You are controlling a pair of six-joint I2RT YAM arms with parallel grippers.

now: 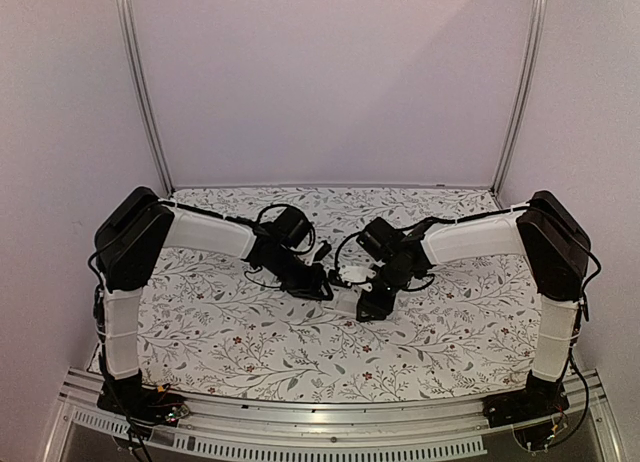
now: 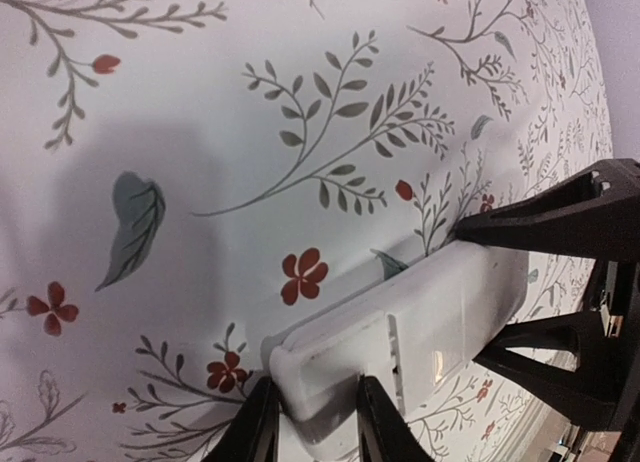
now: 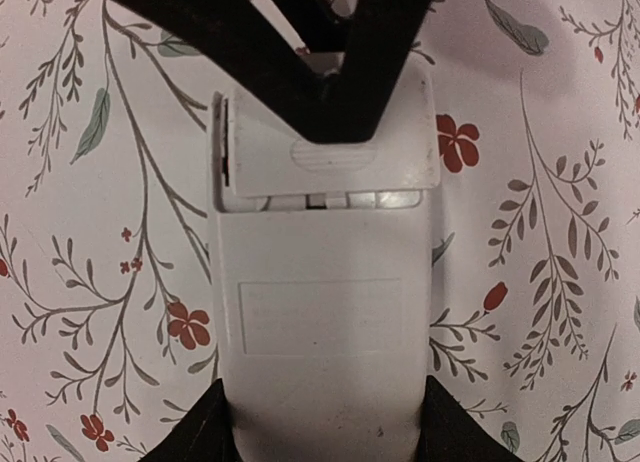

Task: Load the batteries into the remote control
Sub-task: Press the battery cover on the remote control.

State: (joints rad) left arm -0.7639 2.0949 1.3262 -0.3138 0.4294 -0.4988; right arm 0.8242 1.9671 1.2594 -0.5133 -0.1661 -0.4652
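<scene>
The remote control (image 1: 347, 302) lies white back up on the flowered cloth between my two grippers. In the right wrist view the remote (image 3: 320, 322) fills the middle and my right gripper (image 3: 325, 437) is shut on its near end, one finger on each long side. Its battery cover (image 3: 390, 152) sits slightly askew at the far end. My left gripper (image 2: 320, 432) is closing on that cover end of the remote (image 2: 440, 312). In the top view the left gripper (image 1: 322, 282) and the right gripper (image 1: 370, 300) meet at the centre. No batteries show.
The flowered cloth (image 1: 250, 332) covers the table. Grey walls and metal posts (image 1: 140, 92) close in the back and sides. Cables loop over both wrists near the centre (image 1: 345, 247).
</scene>
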